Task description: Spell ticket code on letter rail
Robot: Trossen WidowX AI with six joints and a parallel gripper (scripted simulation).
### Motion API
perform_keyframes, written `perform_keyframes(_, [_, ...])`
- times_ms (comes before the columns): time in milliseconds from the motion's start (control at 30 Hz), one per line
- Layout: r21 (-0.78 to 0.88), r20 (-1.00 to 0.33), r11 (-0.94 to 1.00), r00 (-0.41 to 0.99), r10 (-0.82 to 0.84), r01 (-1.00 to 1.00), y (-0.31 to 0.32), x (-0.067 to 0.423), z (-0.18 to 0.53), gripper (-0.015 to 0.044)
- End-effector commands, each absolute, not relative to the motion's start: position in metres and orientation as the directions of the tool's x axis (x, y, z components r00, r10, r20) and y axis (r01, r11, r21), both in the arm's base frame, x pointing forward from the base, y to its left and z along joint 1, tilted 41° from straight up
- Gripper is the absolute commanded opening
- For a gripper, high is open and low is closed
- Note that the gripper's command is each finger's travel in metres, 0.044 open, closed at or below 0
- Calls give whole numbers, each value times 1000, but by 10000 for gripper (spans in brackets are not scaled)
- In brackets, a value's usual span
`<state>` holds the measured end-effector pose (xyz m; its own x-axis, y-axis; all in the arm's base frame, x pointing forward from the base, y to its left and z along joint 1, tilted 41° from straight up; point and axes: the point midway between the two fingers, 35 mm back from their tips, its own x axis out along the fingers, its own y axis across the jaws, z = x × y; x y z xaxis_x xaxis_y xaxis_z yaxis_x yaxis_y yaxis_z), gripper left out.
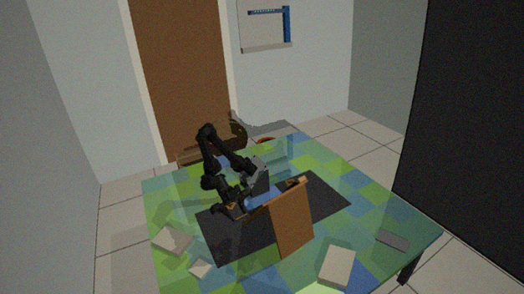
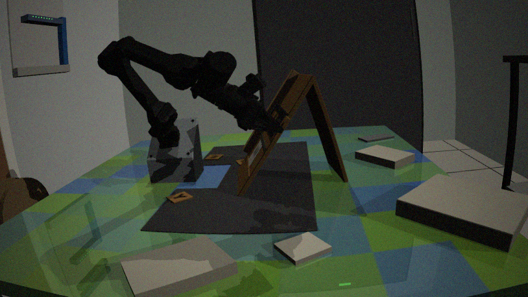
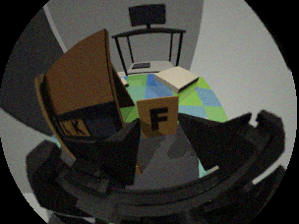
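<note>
Counter (image 2: 406, 266): checkered pattern of green and blue squares.
Mat (image 2: 228, 218), under the board: dark grey, plain.
Board (image 2: 291, 96): brown wood colour.
Tile (image 3: 157, 118) beside the board: orange-tan, with black letter F.
Arm (image 2: 155, 66): black.
Slabs (image 2: 461, 207) around the mat: pale grey-beige tops, dark sides.

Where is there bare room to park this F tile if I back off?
Claw, shut on the F tile, is tight against the A-frame board. Bare patches: dark mat in front of the board; checkered top between small slab and large slab.
</note>
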<state>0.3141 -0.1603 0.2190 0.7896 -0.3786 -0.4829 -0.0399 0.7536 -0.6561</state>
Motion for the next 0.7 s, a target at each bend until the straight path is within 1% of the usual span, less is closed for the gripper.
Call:
perform_keyframes(0, [-654,-486,756,786,-381,-38,-159,313,215,0])
perform_keyframes(667, [-653,-487,756,786,-381,-38,-151,313,208,0])
